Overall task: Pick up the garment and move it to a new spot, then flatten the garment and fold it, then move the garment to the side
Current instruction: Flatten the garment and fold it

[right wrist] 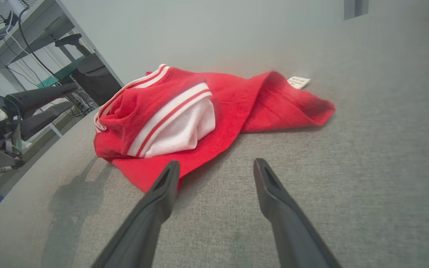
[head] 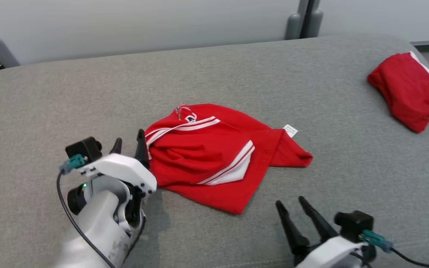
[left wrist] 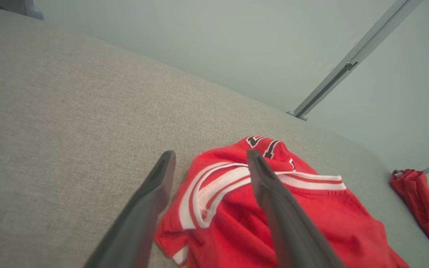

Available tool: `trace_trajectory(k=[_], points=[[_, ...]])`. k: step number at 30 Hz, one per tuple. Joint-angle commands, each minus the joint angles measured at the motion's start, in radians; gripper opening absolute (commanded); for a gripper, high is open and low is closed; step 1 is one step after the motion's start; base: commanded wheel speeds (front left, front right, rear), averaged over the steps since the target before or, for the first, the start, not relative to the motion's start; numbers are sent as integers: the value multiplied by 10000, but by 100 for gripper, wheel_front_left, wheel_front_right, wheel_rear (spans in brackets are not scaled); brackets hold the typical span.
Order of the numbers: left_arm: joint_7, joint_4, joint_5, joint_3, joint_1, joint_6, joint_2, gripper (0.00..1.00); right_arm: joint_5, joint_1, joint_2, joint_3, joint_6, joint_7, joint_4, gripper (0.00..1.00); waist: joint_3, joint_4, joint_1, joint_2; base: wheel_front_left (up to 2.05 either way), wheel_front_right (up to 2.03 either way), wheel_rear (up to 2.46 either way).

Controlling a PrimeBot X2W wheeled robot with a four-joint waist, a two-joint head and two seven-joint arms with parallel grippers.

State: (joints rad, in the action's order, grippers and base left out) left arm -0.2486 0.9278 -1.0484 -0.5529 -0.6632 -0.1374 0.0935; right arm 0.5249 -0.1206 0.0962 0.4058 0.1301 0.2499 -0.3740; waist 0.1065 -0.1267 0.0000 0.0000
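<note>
Left tool (head: 129,136) spread beside crumpled red garment (head: 214,163), white-striped trim.

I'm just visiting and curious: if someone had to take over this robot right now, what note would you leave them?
Left hand: open, at the collar edge of the red garment, gripping nothing.
Right hand: open, over the grey surface just short of the garment's near hem.
Garment: crumpled mid-surface, not flattened or folded.
Another red cloth lies bunched at the far right.
Left to do: flatten, fold, move aside.
</note>
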Motion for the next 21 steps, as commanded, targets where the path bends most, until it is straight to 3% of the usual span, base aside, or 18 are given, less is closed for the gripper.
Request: trace_trajectory(k=[1,8,15,16,17,18,21], points=[[-129,-518,517,510,186,130,178,100,220,-585,-111,522,6,118,-120,100,90,291,0,0,0,0,0],[-130,-2979,3011,1814,1590,761,-154,100,2399,-1834,-415,1998,6,118,-2015,100,217,1217,0,0,0,0,0],[-131,-4747,4250,2422,2713,964,-410,100,3845,-2443,-454,2838,6,118,-3063,100,212,1978,0,0,0,0,0],[-131,-4927,4396,2430,2839,958,-417,100,4119,-2477,-455,2937,6,118,-3175,71,204,2015,0,0,0,0,0],[-131,-5086,4499,2434,2965,954,-422,100,4345,-2530,-455,3110,6,118,-3286,27,194,2035,0,0,0,0,0],[-131,-5237,4520,2417,3094,948,-425,100,4521,-2606,-456,3241,6,118,-3353,0,181,2034,0,0,0,0,0],[-131,-5551,4509,2453,3469,888,-428,100,4654,-2827,-457,3432,6,118,-3467,0,107,1907,0,0,0,0,0]])
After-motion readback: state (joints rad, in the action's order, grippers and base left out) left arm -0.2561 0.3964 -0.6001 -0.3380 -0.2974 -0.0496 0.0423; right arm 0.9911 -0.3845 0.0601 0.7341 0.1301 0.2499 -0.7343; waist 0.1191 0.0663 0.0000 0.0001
